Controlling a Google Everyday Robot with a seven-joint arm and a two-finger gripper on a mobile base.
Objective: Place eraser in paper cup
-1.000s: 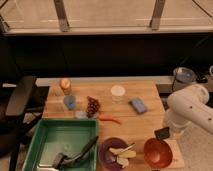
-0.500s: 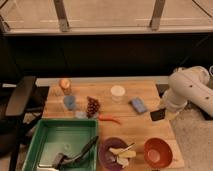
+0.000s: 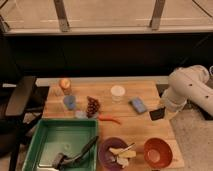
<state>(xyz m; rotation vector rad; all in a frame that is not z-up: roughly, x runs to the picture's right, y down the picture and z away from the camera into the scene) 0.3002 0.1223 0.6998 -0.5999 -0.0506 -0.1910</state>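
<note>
The gripper (image 3: pixel 161 110) is hanging to the right of the paper cup (image 3: pixel 118 93) and a little nearer the camera than it. Its jaws are closing narrowly on the eraser (image 3: pixel 157 114) and gripping the dark block at the arm's tip. A second ago the eraser was sitting lower in the view, farther from the paper cup and close to the red bowl (image 3: pixel 158 151). By half a second ago the arm was carrying it up and back, and since then it is barely shifting. The eraser is well apart from the paper cup, with the light-blue block (image 3: pixel 138 104) lying between them on the wooden table (image 3: pixel 145 131). The paper cup is standing upright, exactly where it was in both earlier views.
</note>
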